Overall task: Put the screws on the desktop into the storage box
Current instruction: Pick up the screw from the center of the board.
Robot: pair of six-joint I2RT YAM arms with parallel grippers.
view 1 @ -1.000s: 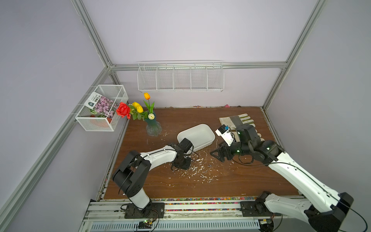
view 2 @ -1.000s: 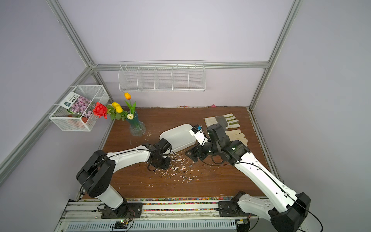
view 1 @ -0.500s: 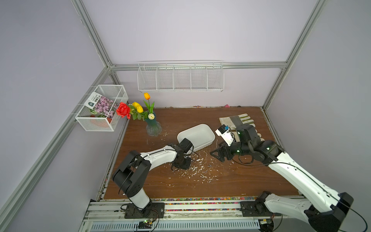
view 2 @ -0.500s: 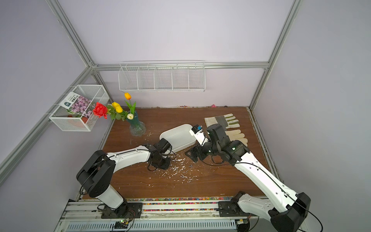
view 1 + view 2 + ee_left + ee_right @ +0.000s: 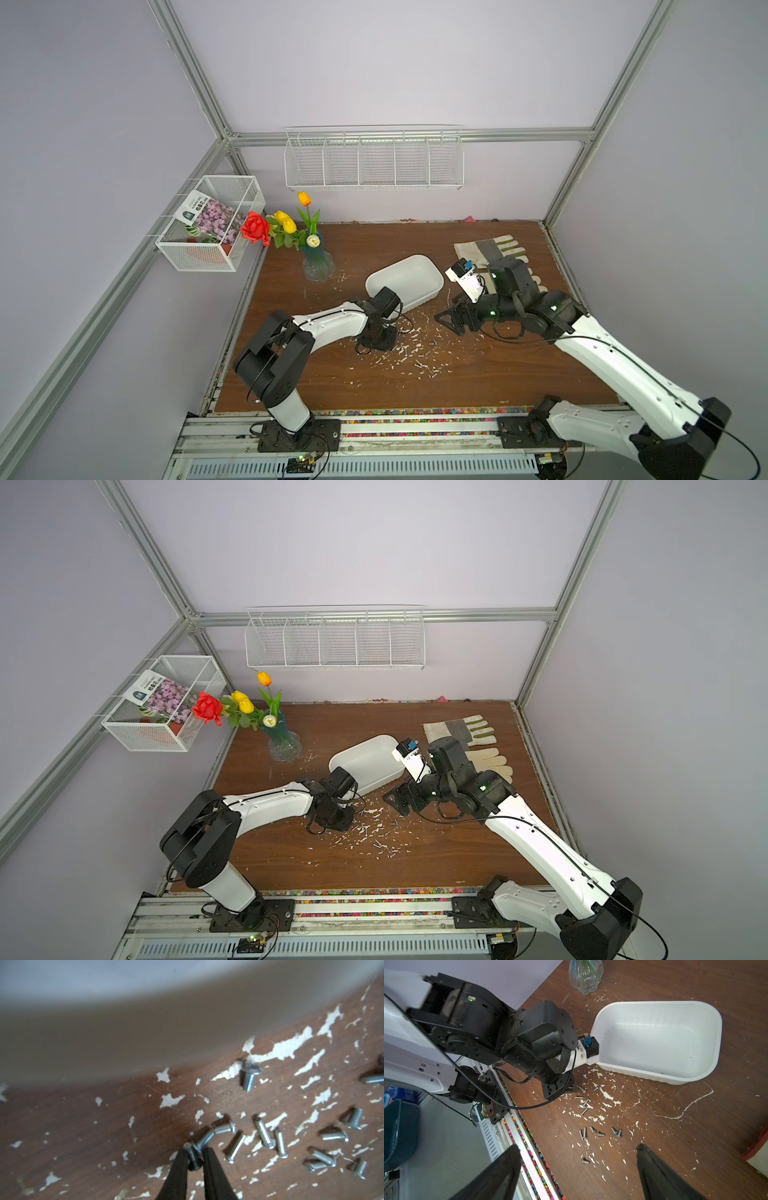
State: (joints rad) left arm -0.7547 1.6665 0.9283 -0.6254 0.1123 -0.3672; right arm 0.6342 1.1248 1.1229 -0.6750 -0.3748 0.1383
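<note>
Clearly the pick is in hand: the left gripper pinches one screw between its fingertips. The other screws are strewn on the desktop just beyond and to one side of them. A straight lift suits best (a neighbour seems to lie against the held one and could drag). Then comes a short carry to the storage box, blurred past the fingertips. The right gripper hangs wide open, holding nothing. Whether the pinch is firm, or the screw is clear of the desktop, I cannot tell. Both top views hide those fingertips.
</note>
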